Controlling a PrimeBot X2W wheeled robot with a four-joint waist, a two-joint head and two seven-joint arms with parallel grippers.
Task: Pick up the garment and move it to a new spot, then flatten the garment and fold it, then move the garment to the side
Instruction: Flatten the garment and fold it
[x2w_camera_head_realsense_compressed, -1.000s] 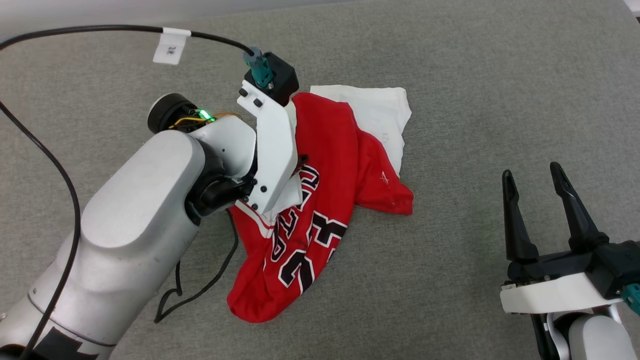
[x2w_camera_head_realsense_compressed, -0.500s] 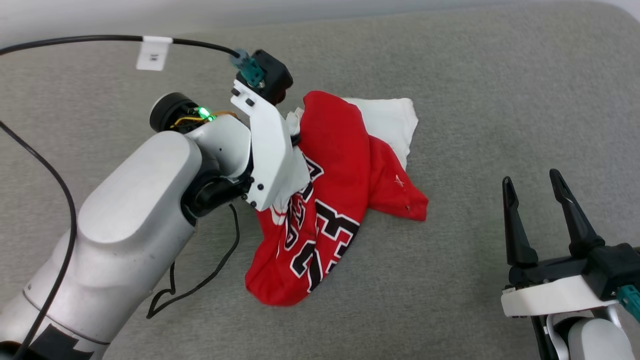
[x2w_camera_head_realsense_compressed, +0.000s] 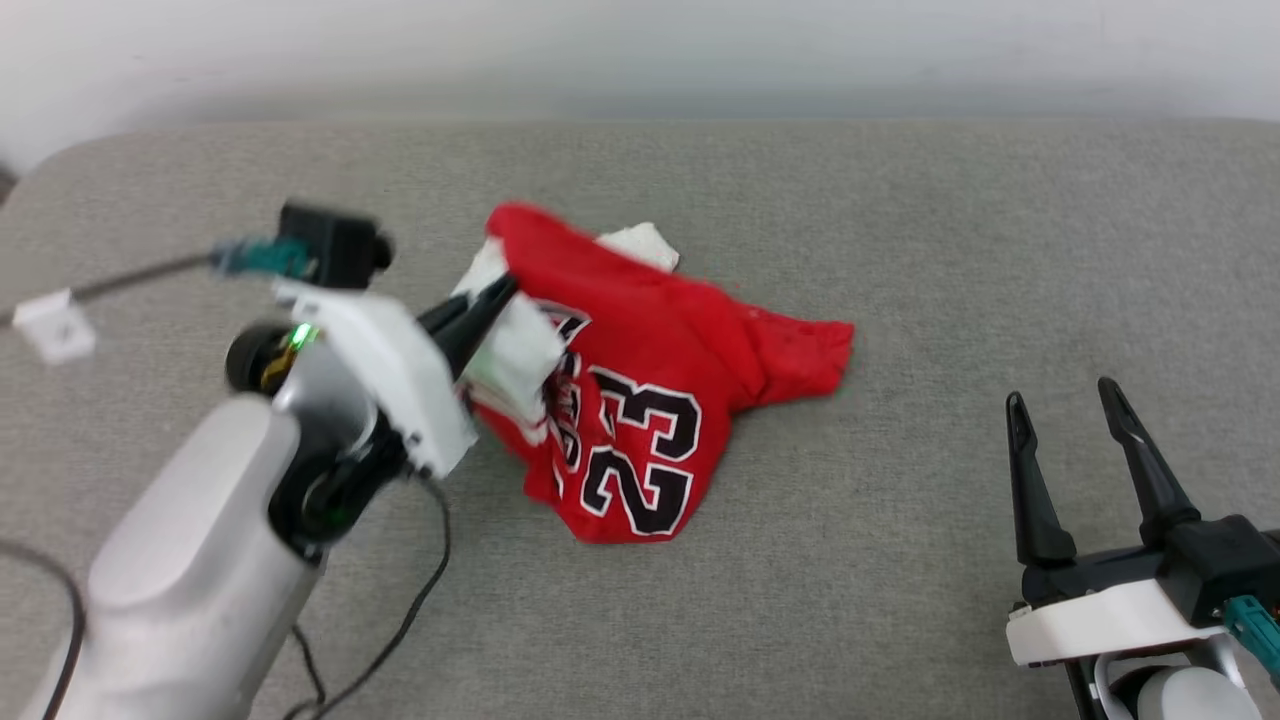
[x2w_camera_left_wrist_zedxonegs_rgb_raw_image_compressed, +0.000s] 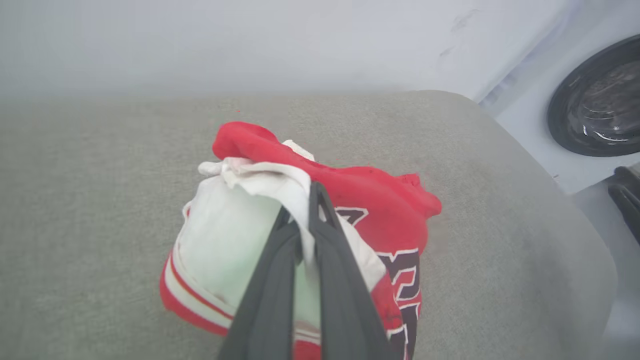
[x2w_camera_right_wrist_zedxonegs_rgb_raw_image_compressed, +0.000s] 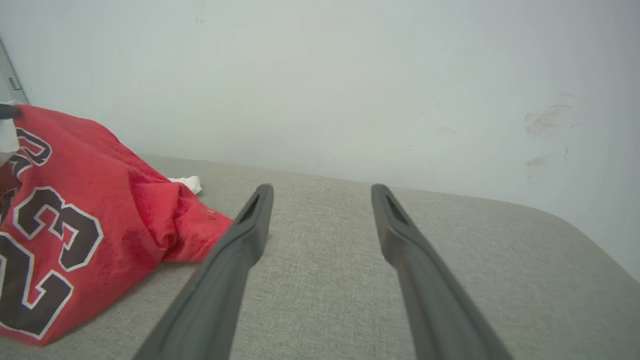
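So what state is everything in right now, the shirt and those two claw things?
garment: crumpled and unfolded, its white sleeve end pinched and raised, the rest lying on the grey surface.
left gripper: shut on the garment's white sleeve.
right gripper: open, holding nothing, apart from the garment.

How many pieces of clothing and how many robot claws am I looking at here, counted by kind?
Clothing: 1, the garment, a red jersey lying bunched up.
Claws: 2, the left gripper shut on the garment's white part, and the right gripper open and apart from it.
Total: 3
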